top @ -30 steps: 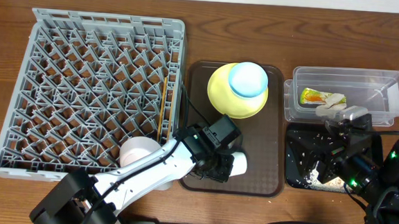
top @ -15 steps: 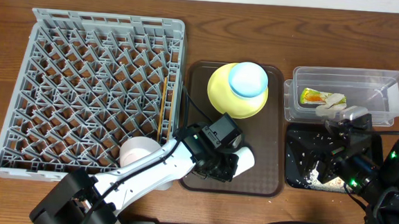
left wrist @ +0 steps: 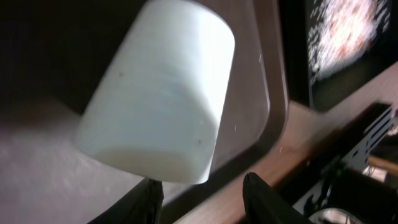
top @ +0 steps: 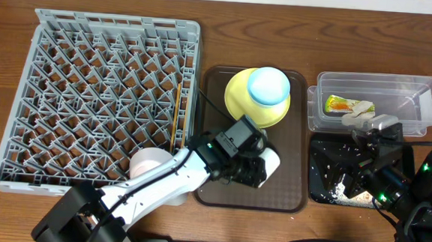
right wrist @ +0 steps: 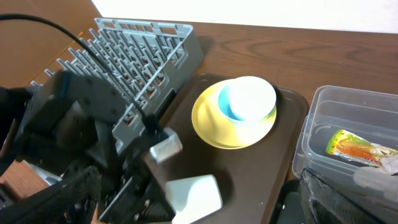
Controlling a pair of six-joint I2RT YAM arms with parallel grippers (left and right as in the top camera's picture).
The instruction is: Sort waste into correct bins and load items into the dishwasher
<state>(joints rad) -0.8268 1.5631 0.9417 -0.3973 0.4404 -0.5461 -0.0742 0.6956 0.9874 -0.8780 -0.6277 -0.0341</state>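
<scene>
The small white cup (top: 272, 163) lies on its side on the brown tray (top: 294, 133). My left gripper (top: 253, 170) is right against it with its fingers apart. In the left wrist view the cup (left wrist: 161, 99) sits just beyond the open fingers (left wrist: 202, 193), touching the left one. The yellow plate (top: 236, 100) carries the light blue bowl (top: 268, 85). A white bowl (top: 149, 164) and chopsticks (top: 174, 130) are in the grey rack (top: 90, 91). My right gripper (top: 363, 177) hangs open over the black tray (top: 322, 169), which holds white crumbs (top: 339, 191).
The clear tub (top: 420, 103) at the back right holds the snack wrapper (top: 339, 104) and white paper scrap (top: 363, 109). The right wrist view shows the cup (right wrist: 196, 193), plate (right wrist: 208, 121), rack (right wrist: 143, 50) and tub (right wrist: 314, 124). Cables run along the front edge.
The cup has shifted right and towards the plate, turning as it went, with my left gripper moving along beside it. The right arm has not moved.
</scene>
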